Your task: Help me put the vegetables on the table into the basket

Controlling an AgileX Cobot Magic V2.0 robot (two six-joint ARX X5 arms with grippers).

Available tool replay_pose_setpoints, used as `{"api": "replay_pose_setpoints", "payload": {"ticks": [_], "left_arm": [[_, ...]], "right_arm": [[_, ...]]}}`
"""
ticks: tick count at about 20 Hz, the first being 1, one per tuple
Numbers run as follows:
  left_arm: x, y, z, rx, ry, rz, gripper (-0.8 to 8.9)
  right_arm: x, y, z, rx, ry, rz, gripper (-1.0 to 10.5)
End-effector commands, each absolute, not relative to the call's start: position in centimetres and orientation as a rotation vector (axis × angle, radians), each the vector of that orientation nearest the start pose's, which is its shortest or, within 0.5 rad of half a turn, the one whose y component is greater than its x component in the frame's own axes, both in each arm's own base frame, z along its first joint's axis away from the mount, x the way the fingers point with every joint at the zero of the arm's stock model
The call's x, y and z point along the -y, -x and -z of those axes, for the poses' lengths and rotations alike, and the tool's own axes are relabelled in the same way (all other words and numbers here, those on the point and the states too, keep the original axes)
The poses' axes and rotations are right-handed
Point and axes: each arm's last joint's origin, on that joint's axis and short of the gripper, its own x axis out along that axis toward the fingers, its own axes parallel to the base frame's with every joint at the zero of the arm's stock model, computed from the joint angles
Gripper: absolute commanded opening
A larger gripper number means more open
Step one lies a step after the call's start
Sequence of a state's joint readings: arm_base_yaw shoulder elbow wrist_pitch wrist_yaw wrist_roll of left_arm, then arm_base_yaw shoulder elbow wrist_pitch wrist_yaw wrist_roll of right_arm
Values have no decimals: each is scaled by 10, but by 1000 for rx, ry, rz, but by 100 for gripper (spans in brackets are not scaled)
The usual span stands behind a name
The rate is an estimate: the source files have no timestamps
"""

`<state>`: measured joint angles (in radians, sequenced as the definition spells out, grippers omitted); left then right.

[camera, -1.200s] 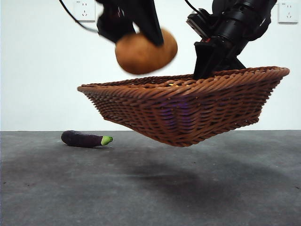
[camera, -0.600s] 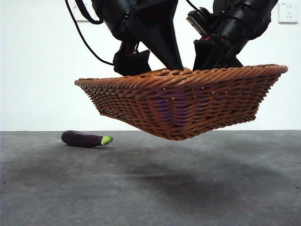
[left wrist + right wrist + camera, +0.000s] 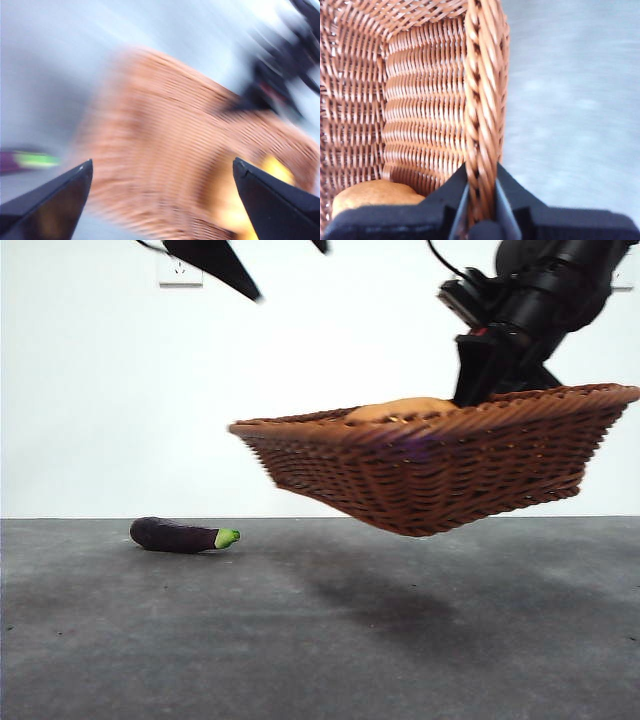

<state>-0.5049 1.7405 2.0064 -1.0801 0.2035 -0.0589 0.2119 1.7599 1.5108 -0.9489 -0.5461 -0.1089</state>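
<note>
One potato (image 3: 400, 408) lies in the basket (image 3: 430, 475), gripped at the rim by the right gripper (image 3: 481, 210); the eggplant (image 3: 183, 535) remains on the table (image 3: 320, 640), well aside. Left gripper (image 3: 160, 200) gapes empty.

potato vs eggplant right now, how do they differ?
The rounded orange-brown potato lies inside the dark reddish-brown woven wicker basket, which the right gripper holds off the dark grey table; the slim dark purple eggplant lies on that table. Potato mostly hidden; eggplant fully visible. Neither is gripped.
</note>
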Motion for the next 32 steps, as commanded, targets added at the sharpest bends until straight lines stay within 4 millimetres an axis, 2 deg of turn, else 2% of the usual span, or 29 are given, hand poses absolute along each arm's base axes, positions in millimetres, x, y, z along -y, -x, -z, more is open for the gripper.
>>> {"api": "replay_pose_setpoints", "payload": {"ticks": [1,3,6,8,11,14,18,23,30,32], "left_arm": [[144,-317,-429,-814,76,415,467],[113,-333,-425,-823,201,232,467],[89,-357,-413,-826,386,85,467],[91,-379,-393,-859,420,48,467],[99,-414,-342,-970,446,-11,467],[104,-437,-296,-1067,459,-90,467],[105,-456,-254,-1133,460,-159,467],[103,-470,-218,-1179,472,-207,467],[103,-482,-190,-1178,495,-232,467],[103,-483,-190,-1165,496,-231,467]], "right_arm": [[-70,-340,-291,-1106,-141,-698,-12],[-50,-335,-306,-1047,-155,-655,-12],[-31,-324,-325,-974,-159,-626,-12],[-29,-317,-334,-940,-144,-631,-12],[-29,-310,-343,-915,-134,-636,-12],[-29,-304,-344,-933,-113,-652,-12],[-30,-304,-344,-931,-107,-657,-12],[-30,-304,-344,-927,-102,-671,-12],[-31,-303,-344,-914,-111,-725,-12],[-31,-303,-344,-916,-111,-725,-12]]}}
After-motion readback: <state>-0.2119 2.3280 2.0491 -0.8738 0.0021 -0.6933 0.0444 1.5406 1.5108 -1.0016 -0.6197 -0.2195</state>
